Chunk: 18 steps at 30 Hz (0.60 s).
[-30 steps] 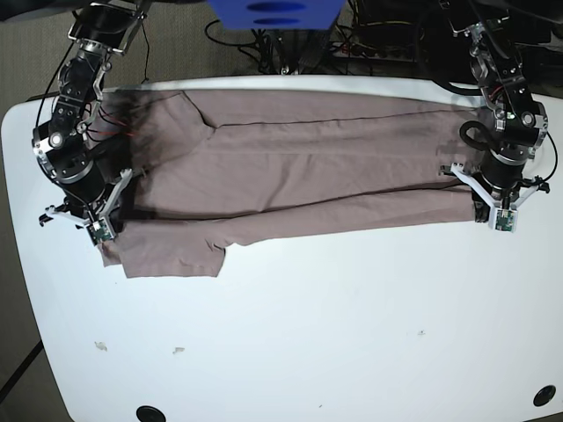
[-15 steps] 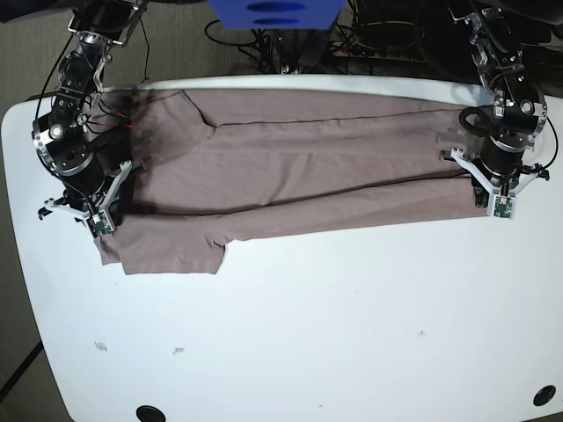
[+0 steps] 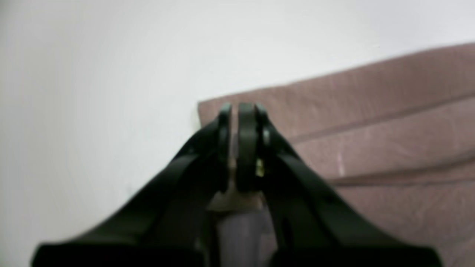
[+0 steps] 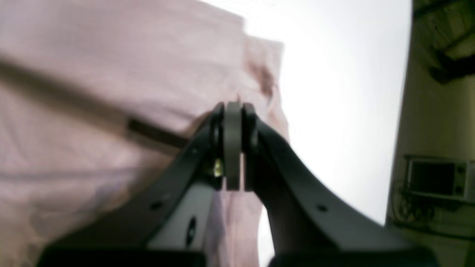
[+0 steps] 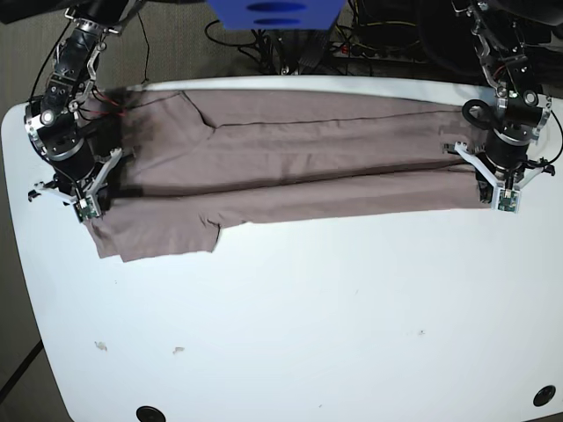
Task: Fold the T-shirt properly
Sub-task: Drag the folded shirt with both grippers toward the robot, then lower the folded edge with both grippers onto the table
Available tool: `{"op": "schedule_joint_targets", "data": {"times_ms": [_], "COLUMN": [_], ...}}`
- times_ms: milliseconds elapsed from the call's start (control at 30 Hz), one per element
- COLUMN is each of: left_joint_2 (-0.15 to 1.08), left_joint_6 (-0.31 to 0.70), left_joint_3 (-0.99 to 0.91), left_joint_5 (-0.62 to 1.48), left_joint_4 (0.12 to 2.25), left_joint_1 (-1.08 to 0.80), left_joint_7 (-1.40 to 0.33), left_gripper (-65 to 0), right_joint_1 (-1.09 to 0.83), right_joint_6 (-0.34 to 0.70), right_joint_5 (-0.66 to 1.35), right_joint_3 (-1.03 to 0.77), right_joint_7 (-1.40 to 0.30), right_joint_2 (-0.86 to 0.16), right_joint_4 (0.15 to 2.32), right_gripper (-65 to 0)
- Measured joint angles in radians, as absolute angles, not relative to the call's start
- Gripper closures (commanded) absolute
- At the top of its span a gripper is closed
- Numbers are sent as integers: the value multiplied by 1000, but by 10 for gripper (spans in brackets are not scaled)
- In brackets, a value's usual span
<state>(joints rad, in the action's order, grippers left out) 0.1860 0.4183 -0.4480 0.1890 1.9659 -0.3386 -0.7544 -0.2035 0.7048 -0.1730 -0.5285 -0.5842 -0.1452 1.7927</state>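
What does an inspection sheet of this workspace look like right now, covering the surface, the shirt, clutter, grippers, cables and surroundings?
Surface: white table, two small specks near its front left, dark holes at the front corners.
Job's things: T-shirt lies stretched along the far side, folded lengthwise, one sleeve sticking out toward the front.
Clutter: nothing seen besides the specks.
Grippers: left gripper shut at one end of the shirt; right gripper shut at the other end; whether they pinch fabric is unclear.
Cables: black tangle behind the table.
Surroundings: blue box beyond the far edge, brownish floor.
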Motion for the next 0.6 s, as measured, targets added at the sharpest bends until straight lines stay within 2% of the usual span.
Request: {"op": "schedule_joint_targets", "data": {"times_ms": [600], "left_joint_2": [185], "left_joint_6": [421], "left_joint_3": [-442], "left_joint_5": [191], "left_joint_4": [1951], "left_joint_1": [-360], "left_joint_7": [-756], "left_gripper": [-16], "right_joint_1": [-237], "right_joint_6": [706], "right_joint_5": [-186], "right_joint_3": [-528], "right_joint_7": [-598], "right_joint_2": [-144], "right_joint_4": [1812], "right_gripper": [0]}}
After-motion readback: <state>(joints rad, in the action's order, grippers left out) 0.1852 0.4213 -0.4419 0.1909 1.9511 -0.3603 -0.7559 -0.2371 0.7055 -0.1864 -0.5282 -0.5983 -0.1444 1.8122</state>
